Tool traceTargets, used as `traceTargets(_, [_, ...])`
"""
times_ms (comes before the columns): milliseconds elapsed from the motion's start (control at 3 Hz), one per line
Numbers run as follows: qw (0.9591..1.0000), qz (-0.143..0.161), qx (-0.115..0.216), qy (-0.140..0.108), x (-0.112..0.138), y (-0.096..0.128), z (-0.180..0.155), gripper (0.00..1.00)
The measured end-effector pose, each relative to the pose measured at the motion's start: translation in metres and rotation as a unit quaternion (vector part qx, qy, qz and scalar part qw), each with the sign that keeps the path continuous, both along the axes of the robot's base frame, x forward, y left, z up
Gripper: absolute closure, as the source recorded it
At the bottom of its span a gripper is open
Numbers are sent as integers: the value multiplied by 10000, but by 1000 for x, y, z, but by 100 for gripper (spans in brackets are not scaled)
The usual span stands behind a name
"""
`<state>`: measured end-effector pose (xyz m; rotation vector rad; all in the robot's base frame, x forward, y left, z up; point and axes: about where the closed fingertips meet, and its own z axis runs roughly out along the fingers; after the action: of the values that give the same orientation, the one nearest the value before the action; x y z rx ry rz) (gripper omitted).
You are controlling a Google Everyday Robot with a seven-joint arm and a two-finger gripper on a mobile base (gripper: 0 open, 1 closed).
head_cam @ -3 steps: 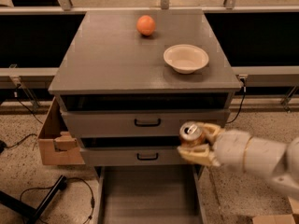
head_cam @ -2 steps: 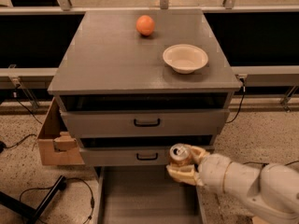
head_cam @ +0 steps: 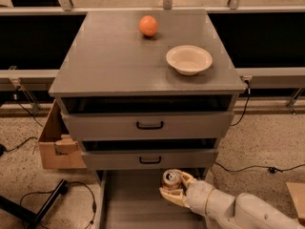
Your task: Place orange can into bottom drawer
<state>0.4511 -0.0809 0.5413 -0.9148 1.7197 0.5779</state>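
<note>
While the pale arm (head_cam: 238, 209) reaches in from the lower right corner, its hand (head_cam: 174, 187) sits over the back part of the bottom drawer (head_cam: 133, 206), just below the front of the middle drawer (head_cam: 150, 160). The hand's two tan fingers (head_cam: 187, 178) are closed around the orange can (head_cam: 171, 179), one finger on each side. The can stands upright in this grip, its silver top with pull tab facing up. Whether its base touches the drawer floor cannot be told. The bottom drawer is pulled out toward the viewer, showing a plain grey floor between low side walls. The top drawer (head_cam: 149, 125) and the middle drawer, each with a black handle, stand slightly ajar, with a dark gap above each front. On the grey bench (head_cam: 109, 56) that tops the drawers lie a round orange fruit (head_cam: 148, 26) near the back edge and an empty cream bowl (head_cam: 189, 59) to the right, well apart from each other. An open cardboard box (head_cam: 56, 146) stands on the speckled floor (head_cam: 267, 142) against the left side of the cabinet.
</note>
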Motion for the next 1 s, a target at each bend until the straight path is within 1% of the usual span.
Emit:
traceTargets(333, [9992,26,-26,395,-4,4,-46,100])
traceTargets(667, [9990,40,-60,449,-5,2,-52,100])
traceTargets(1000, [9988,112,92,462,10,10,-73,100])
